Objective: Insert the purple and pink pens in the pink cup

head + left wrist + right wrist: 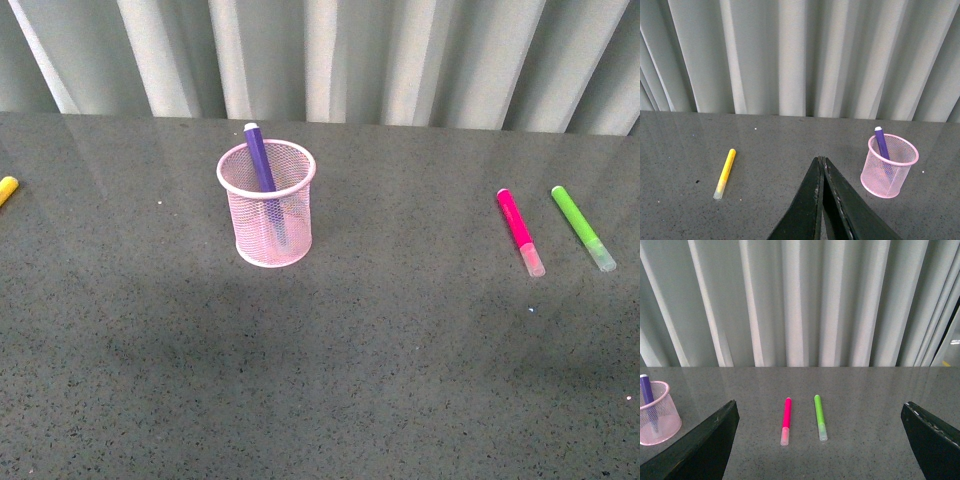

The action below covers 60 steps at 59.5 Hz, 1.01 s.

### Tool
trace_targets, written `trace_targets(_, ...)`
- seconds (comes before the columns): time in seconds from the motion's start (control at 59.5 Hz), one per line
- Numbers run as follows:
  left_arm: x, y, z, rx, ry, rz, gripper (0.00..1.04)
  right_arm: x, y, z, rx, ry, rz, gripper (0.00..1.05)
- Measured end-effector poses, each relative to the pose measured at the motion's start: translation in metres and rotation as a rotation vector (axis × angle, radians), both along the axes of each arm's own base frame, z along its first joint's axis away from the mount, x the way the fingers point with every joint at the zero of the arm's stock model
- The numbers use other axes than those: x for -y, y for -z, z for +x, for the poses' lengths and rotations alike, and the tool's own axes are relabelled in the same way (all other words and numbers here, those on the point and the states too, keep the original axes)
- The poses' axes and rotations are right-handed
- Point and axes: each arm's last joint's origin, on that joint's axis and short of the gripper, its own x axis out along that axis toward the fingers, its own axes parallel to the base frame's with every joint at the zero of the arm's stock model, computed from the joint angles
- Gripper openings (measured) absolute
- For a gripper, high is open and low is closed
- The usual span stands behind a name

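Observation:
The pink cup [266,208] stands upright on the dark table, left of centre in the front view. The purple pen [261,165] stands inside it, leaning, its top above the rim. The pink pen [520,230] lies flat on the table at the right, clear cap toward me. Neither arm shows in the front view. In the left wrist view my left gripper [821,161] is shut with nothing in it, and the pink cup [889,167] with the purple pen [881,144] sits off to one side. My right gripper [820,437] is wide open, the pink pen [786,421] lying ahead between its fingers.
A lime green marker [583,228] lies just right of the pink pen, nearly parallel to it. A yellow marker [6,189] lies at the table's far left edge, seen whole as the yellow marker [725,173] in the left wrist view. A pleated grey curtain [330,55] backs the table.

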Motion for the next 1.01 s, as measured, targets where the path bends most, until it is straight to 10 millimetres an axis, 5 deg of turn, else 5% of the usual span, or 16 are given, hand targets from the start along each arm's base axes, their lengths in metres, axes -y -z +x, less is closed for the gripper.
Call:
trace_targets(0.521, 0.000, 0.003, -0.013, -0.007, 0.002, -0.001, 0.04, 0.000, 0.000, 0.000, 0.000, 0.000, 0.000, 0.98)
trace_targets(0.908, 0.000, 0.003, -0.013, -0.008, 0.002, 0.000, 0.75, 0.000, 0.001, 0.000, -0.009, 0.013, 0.002, 0.98)
trace_targets(1.008, 0.000, 0.003, -0.013, -0.008, 0.001, 0.000, 0.95, 0.008, 0.003, 0.007, -0.301, 0.238, -0.040, 0.98)
